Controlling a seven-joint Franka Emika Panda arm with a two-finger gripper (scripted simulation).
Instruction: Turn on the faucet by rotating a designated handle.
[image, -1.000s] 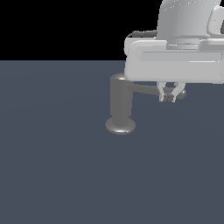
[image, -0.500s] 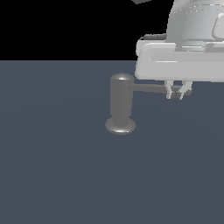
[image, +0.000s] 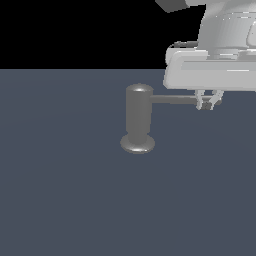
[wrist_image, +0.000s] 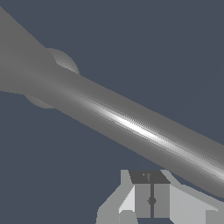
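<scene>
Grey metal faucet (image: 138, 120) stood upright on the counter (image: 75, 200), its handle (image: 175, 99) projecting toward the exterior view's right. End effector (image: 208, 105) sat at the rod's far tip, fingers clenched together, grasping nothing. Recommended: keep contact at the tip for leverage and push sideways along the arc.

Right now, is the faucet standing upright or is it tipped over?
Upright. In the exterior view the faucet stands vertical on its flared base, and the handle sticks out level toward the gripper.
</scene>
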